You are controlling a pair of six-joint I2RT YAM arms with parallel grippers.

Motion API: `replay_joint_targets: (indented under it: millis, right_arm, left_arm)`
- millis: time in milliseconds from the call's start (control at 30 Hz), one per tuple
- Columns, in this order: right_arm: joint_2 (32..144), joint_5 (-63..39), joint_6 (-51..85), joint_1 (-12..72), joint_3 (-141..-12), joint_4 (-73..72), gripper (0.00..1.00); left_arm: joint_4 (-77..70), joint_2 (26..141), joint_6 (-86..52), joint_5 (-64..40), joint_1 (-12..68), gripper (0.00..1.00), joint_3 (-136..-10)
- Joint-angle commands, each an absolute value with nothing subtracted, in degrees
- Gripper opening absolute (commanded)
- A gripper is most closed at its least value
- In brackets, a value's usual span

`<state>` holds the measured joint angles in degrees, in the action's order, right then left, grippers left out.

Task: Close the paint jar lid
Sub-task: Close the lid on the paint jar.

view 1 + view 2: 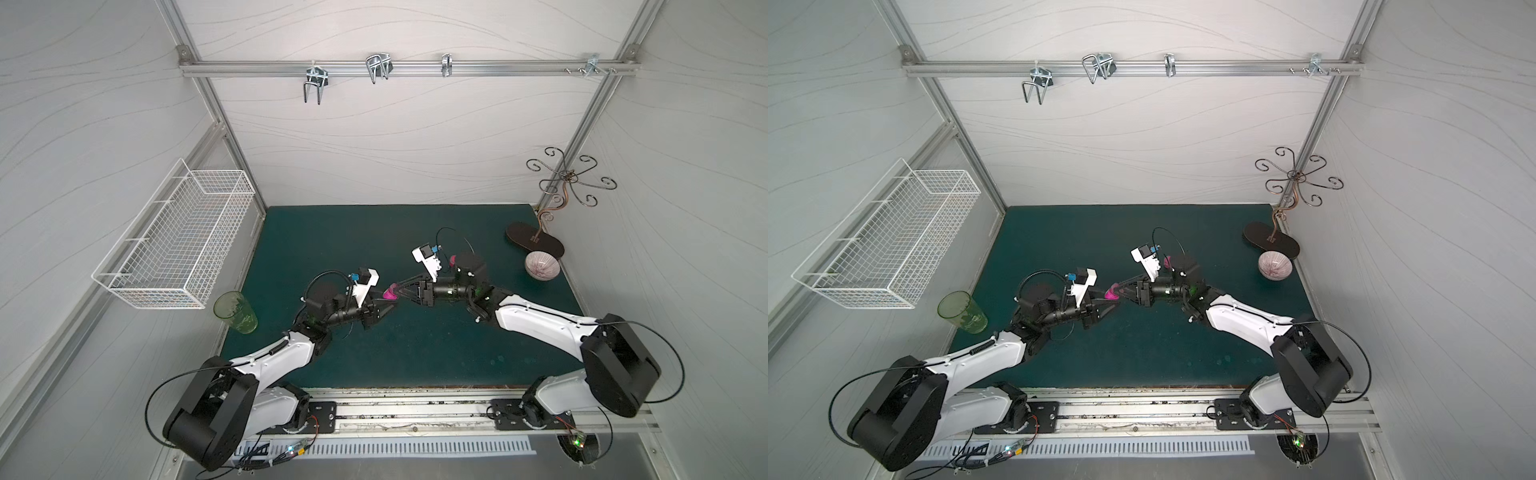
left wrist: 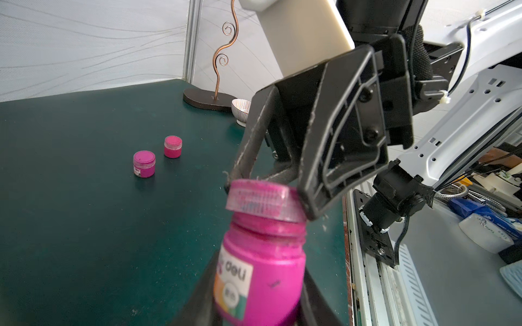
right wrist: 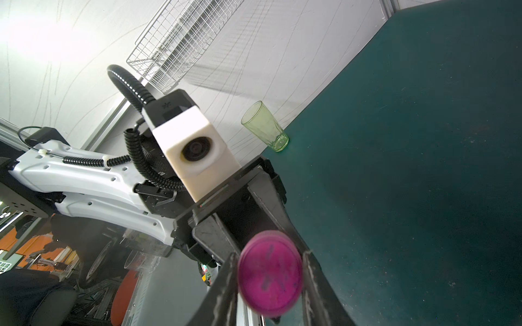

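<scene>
Quick look at the setup. The paint jar is clamped in the left gripper, near the middle of the frame in both top views. Its body is pinched between the two dark fingers and its neck is pointed away from the wrist. It's probably held that way so the jar is kept from spinning during the twist, and so the opening is offered straight to the other arm.

The lid is pinched by its ribbed rim in the right gripper, with the jaws pressed onto either side and nothing else touched.

At lower centre of the left wrist view the lid is seen sitting crooked on the neck. One edge is down on the rim, the other is lifted, and the threads below are left bare. So it's judged as placed but not screwed on yet. Levelling is likely needed before any turn, otherwise cross-threading could be expected.

The jar is lifted clear of the green mat. Two small paint pots are parked at left centre of that wrist view, well apart from the action.
</scene>
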<state>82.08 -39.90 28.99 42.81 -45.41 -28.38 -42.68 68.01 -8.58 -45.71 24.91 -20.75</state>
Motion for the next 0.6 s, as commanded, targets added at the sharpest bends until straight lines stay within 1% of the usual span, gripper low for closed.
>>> replay_joint_targets:
  millis: [0, 200, 467, 567]
  right_arm:
    - [83.96, -43.23, 27.39, 44.87, -45.26, -28.68, 0.31]
    - [85.13, -43.8, 24.7, 45.96, -46.15, -26.28, 0.3]
    - [86.39, -46.68, 22.92, 46.4, -45.0, -27.4, 0.3]
    - [87.01, -48.19, 22.01, 46.41, -44.99, -26.89, 0.3]
  left_arm:
    - [-46.96, 68.3, -8.19, -46.52, 25.14, 0.17, -22.96]
    - [-46.85, 68.04, -8.2, -46.51, 25.14, 0.17, -23.02]
    - [-46.93, 67.7, -8.44, -46.16, 25.05, 0.15, -23.25]
    - [-47.1, 67.3, -8.81, -45.85, 24.72, 0.13, -23.31]
